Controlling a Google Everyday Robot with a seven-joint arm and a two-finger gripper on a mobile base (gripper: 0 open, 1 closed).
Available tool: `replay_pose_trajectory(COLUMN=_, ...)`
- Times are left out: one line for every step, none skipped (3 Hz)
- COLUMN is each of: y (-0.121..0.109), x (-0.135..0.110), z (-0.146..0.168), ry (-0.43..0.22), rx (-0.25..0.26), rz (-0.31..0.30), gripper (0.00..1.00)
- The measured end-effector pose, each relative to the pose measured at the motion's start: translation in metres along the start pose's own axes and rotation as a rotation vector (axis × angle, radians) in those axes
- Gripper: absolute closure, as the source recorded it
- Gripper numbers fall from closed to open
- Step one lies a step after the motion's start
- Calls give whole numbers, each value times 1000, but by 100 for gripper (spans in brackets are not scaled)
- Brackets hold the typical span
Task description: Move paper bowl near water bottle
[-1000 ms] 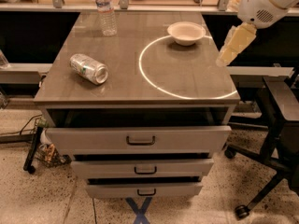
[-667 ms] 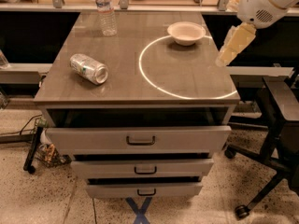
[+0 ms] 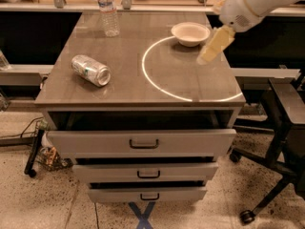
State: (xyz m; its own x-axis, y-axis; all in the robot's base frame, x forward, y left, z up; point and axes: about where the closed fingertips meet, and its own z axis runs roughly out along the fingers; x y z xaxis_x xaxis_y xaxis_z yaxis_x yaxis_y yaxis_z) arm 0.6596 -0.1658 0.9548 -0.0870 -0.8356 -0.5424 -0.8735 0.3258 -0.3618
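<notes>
The paper bowl [image 3: 190,34] is cream-white and sits upright at the back right of the grey tabletop [image 3: 133,87]. The water bottle [image 3: 109,13] stands upright at the back left of the tabletop, well to the left of the bowl. My gripper [image 3: 211,47] hangs from the white arm at the upper right. It points down and to the left over the table's right side, just right of and in front of the bowl. It holds nothing that I can see.
A silver drink can [image 3: 90,70] lies on its side at the table's left front. A bright ring of light [image 3: 147,78] marks the tabletop. Partly open drawers [image 3: 143,142] are below. An office chair [image 3: 281,128] stands to the right, and cables [image 3: 38,151] lie on the floor at left.
My gripper has moved left, from beyond the table's right edge to over the tabletop close to the bowl. The bowl, bottle and can have not moved.
</notes>
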Motion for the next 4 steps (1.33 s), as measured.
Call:
replay_pose_trajectory(y=-19, x=-20, z=35, ry=-63, rx=9, rz=20, gripper=0)
replay_pose_trajectory(y=-37, x=-29, z=63, ry=-99, rx=22, rz=76, gripper=0)
replay_pose_trajectory(y=-54, x=-31, z=97, ry=-120, rx=46, rz=135, gripper=0)
replay_pose_trajectory(y=-80, x=-25, z=126, ry=-125, rx=92, rz=184, gripper=0)
